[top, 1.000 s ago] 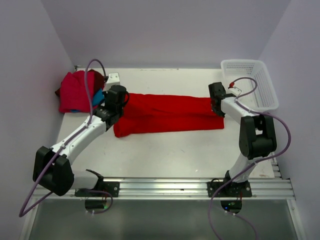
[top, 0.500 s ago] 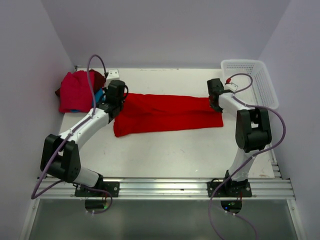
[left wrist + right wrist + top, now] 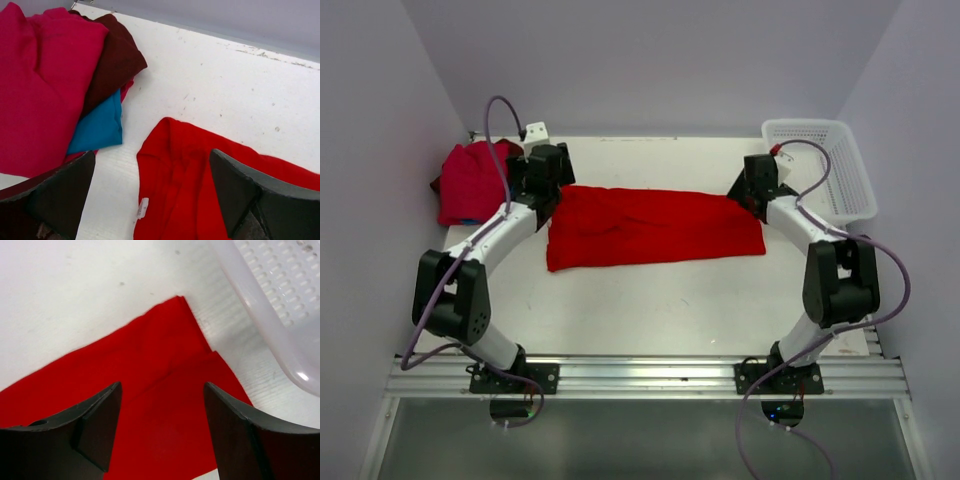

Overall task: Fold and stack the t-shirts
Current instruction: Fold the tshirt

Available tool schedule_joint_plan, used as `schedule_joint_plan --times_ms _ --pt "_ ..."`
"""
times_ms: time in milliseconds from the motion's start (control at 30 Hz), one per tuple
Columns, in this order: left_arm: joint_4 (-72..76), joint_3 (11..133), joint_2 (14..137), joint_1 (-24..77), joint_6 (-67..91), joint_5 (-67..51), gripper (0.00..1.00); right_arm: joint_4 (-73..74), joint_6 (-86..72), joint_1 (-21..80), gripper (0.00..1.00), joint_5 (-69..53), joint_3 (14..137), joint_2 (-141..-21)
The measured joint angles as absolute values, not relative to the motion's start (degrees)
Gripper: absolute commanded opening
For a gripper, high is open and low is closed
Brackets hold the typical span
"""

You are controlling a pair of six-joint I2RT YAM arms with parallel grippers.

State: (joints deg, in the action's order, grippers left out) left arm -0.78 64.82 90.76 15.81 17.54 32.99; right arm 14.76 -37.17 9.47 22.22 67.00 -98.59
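Basket (image 3: pixel 805 124) stands near red t-shirt (image 3: pixel 655 227), not touching.

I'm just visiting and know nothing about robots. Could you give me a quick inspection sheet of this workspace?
Surface: white table, lightly speckled.
Job's things: red t-shirt folded into a long band mid-table; stack of folded t-shirts, red, maroon, teal, far left.
Clutter: white mesh basket, far right.
Grippers: left pincer and right pincer open, over the shirt's two ends, holding nothing.
Cables: purple cables looping along both arms.
Surroundings: plain pale walls.
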Motion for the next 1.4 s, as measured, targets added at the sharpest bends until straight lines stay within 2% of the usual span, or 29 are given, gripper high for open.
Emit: schedule_joint_plan --times_ms 167,267,333,567,800,967,1200,1400 --pt "-0.82 64.31 87.66 15.84 20.29 29.63 1.00 10.59 -31.81 12.49 0.66 14.11 66.17 -90.78" --pt "-0.40 60.49 81.34 16.40 22.61 26.46 1.00 10.90 -28.18 16.82 0.55 5.65 68.84 -90.52" --pt "0.49 56.38 76.20 17.50 24.67 24.40 1.00 12.19 -26.44 19.38 0.53 0.32 71.92 -92.66" --pt "1.54 39.22 59.68 20.86 29.80 18.87 1.00 18.13 -19.55 31.05 0.60 -10.28 82.13 -104.92" --pt "2.94 34.22 48.10 21.08 31.05 15.62 1.00 24.36 -16.40 36.42 0.63 -14.68 94.21 -115.28" --pt "10.72 32.14 54.30 20.69 33.45 9.47 1.00 24.91 -16.27 36.51 0.67 -10.20 89.93 -111.24" --pt "16.10 31.40 72.84 16.47 43.24 1.58 0.96 26.13 -16.45 36.36 0.70 3.11 73.91 -89.76" --pt "16.51 34.94 80.44 16.05 49.25 -0.23 0.90 26.68 -16.62 36.32 0.69 10.24 70.78 -76.58"
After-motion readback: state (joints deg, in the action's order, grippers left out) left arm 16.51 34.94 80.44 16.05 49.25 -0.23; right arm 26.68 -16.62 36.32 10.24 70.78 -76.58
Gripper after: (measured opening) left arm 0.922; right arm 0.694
